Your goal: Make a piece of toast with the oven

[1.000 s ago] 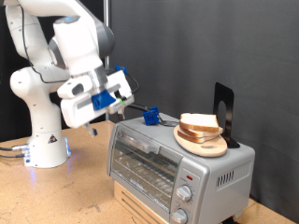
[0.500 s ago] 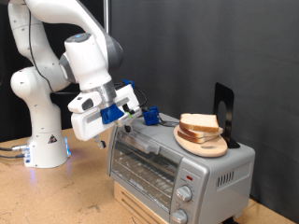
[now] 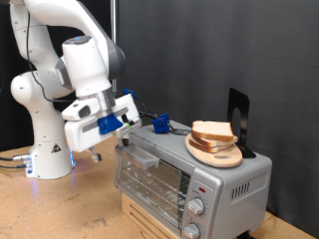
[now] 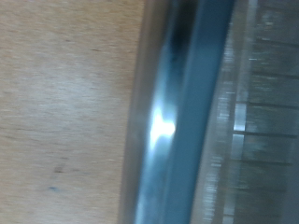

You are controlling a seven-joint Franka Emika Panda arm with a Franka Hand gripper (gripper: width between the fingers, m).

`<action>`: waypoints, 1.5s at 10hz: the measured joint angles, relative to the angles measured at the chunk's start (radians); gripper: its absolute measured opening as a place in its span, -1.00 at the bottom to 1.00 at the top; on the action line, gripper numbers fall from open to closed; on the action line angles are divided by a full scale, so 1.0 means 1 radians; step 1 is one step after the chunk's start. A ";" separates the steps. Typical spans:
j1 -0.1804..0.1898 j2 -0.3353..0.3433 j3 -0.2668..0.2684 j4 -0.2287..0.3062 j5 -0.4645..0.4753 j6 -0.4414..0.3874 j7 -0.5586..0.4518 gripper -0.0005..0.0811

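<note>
Risk: hand [image 3: 122,123] sits tight against upper left corner of oven [image 3: 189,171], by door's top edge; a slip there could miss door and shove whole oven, which would jolt round wooden plate [image 3: 215,151] on oven roof and shed stack of bread slices lying on it. Door looks partly open (hard to tell). Small blue object [image 3: 159,123] also on roof, just beside hand.

Pose: arm bent over from white base on table [image 3: 60,209], wrist tilted down toward oven. Finger spacing: wide. Wrist view blurred, shows wooden table, shiny metal edge [image 4: 177,112] and oven front.
</note>
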 joint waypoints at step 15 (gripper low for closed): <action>-0.182 0.516 0.039 0.129 0.151 0.303 -0.150 0.68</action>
